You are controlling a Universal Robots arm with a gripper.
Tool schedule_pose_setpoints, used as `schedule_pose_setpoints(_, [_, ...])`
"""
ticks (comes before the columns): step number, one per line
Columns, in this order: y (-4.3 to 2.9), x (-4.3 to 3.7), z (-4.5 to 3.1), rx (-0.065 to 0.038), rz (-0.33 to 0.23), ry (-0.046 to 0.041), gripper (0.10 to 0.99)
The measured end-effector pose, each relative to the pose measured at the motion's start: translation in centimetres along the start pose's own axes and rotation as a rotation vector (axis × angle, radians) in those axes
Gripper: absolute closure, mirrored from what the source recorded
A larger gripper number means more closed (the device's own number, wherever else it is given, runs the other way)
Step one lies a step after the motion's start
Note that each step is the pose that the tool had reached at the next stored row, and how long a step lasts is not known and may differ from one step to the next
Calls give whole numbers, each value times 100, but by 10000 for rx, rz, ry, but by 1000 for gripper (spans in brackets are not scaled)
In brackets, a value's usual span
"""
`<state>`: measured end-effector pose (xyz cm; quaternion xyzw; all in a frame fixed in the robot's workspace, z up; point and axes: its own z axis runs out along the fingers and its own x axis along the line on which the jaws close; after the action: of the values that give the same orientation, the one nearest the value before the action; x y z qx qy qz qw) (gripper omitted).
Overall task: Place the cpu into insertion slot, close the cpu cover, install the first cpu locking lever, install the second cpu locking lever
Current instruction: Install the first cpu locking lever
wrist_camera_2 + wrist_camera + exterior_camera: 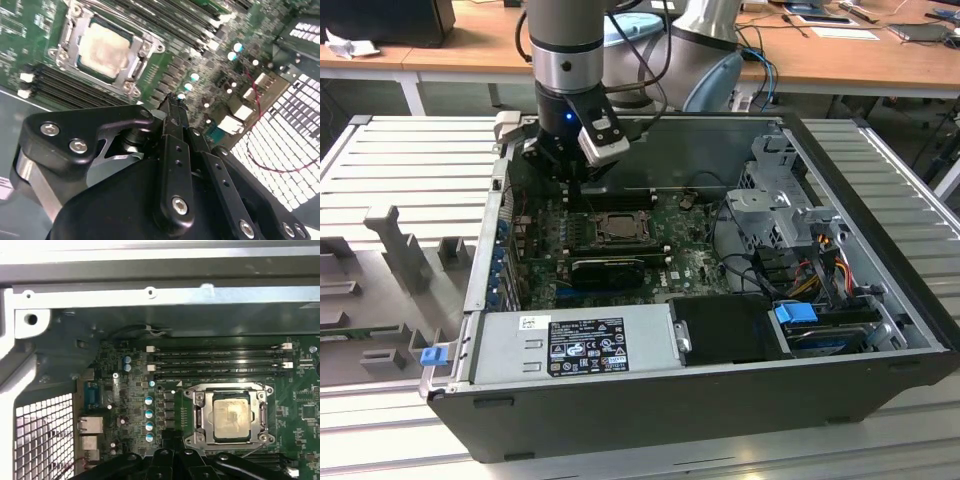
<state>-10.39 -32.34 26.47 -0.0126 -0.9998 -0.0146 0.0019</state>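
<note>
The cpu (231, 416), a small square chip with a pale metal top, lies in the insertion slot (617, 228) on the green motherboard. The cpu cover (199, 416), a silvery metal frame, lies flat around the chip, which shows through its cut-out. In the second wrist view the cpu (102, 50) and cover (67, 31) lie beyond my fingertips. My gripper (172, 100) hangs above the board beside the socket, towards the case's rear corner, shut with nothing in it. It touches neither chip nor cover. In the exterior view the gripper (572, 182) is just behind the socket.
Long black memory slots (220, 360) run along both sides of the socket. A black card (608, 267) lies in front of it. The case's metal wall (150, 295) and perforated rear panel (45, 435) stand close by. A power supply (575, 345) and drive cage (775, 200) fill the case's other parts.
</note>
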Motion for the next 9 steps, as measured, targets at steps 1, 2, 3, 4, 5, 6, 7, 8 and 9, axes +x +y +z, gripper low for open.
schedule_pose_setpoints(1, [15,16,4,0,-1,0,980])
schedule_pose_setpoints(2, [40,32,9,1,-2,1,980])
schedule_pose_setpoints(3, [55,40,13,0,-1,0,980])
schedule_pose_setpoints(4, [72,47,17,0,-1,0,980])
schedule_pose_setpoints(5, [93,53,22,1,0,2,980])
schedule_pose_setpoints(6, [114,57,29,1,-1,0,980])
schedule_pose_setpoints(7, [145,60,39,-1,-2,0,980])
schedule_pose_setpoints(8, [170,64,47,0,-1,0,980])
schedule_pose_setpoints(9, [216,68,66,0,0,0,980])
